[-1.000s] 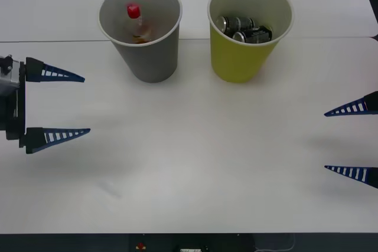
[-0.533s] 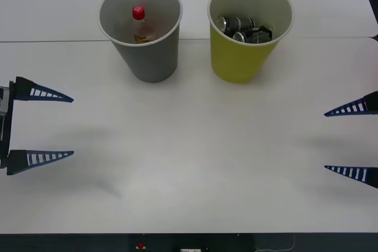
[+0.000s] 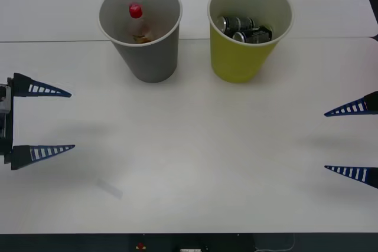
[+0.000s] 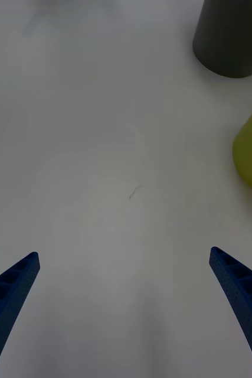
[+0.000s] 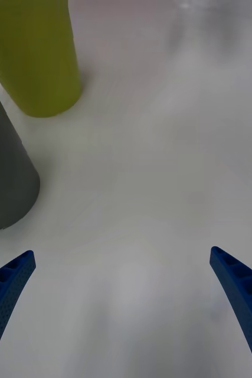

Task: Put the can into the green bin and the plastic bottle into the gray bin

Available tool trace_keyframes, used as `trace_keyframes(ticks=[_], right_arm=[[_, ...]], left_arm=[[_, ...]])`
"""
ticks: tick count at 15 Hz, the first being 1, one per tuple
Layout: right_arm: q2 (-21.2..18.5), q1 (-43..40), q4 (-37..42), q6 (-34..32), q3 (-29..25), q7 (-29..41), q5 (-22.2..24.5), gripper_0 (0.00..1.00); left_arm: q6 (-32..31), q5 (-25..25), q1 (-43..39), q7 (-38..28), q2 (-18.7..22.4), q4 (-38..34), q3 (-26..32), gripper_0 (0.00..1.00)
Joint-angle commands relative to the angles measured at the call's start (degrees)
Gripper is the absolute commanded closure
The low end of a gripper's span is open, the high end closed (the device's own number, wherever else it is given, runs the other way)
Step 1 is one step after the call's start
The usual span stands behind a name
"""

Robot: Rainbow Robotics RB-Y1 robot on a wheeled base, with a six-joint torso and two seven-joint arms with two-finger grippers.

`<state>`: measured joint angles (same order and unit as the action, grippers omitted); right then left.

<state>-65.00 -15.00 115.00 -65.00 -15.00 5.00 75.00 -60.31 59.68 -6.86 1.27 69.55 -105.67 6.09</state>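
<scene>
So the plastic bottle [image 3: 136, 20] is sitting inside the gray bin [image 3: 142, 57], red cap up, and there are dark cans [image 3: 243, 28] down in the green bin [image 3: 242, 57] right beside it. Both bins stand upright at the back of the white table [image 3: 195, 157]. Can't read any label or brand on anything. Left gripper [image 3: 56, 120] is spread wide and empty at the left edge, right gripper [image 3: 353, 139] likewise at the right edge.
</scene>
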Motion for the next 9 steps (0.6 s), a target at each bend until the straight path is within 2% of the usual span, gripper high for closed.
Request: trace_keyframes(ticks=[1,9], right_arm=[[0.0,0.0,0.0,0.0,0.0,0.0,0.0,0.00],[0.0,0.0,0.0,0.0,0.0,0.0,0.0,0.00]], left_arm=[[1.1,0.1,-0.9,0.7,0.0,-0.3,0.0,0.00],[1.1,3.0,-0.9,1.4,0.2,-0.3,0.1,0.00]])
